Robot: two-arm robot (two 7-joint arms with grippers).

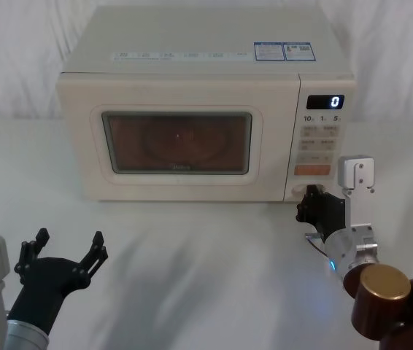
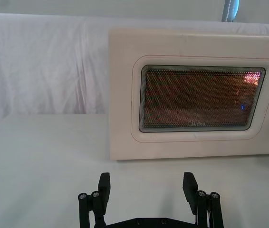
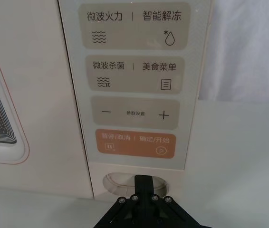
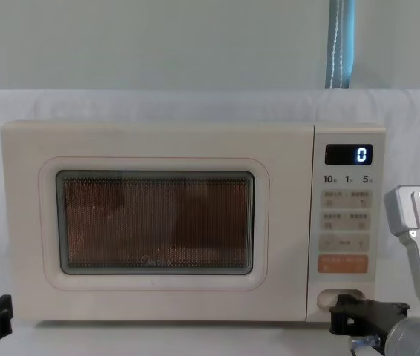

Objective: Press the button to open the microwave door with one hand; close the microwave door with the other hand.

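Right claw [image 3: 144, 183] clenched, tip touching the button [image 3: 118, 181], microwave door [image 1: 177, 142] shut, left claw [image 2: 146, 190] released, holding nothing, above the counter [image 2: 39, 161].

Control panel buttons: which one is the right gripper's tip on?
The wide cream pill-shaped button at the panel's bottom, below the orange button. The right gripper, fingers shut, touches it; it alone is unmarked and recessed.

Microwave [image 1: 192, 73] on table [image 1: 206, 277], door [image 1: 177, 138] left of panel [image 1: 322, 138]. Button [image 3: 118, 182] at the panel's foot, under the keys – right gripper [image 1: 313, 204] at it. Left gripper [image 1: 62, 251] well before the door, toward its left.
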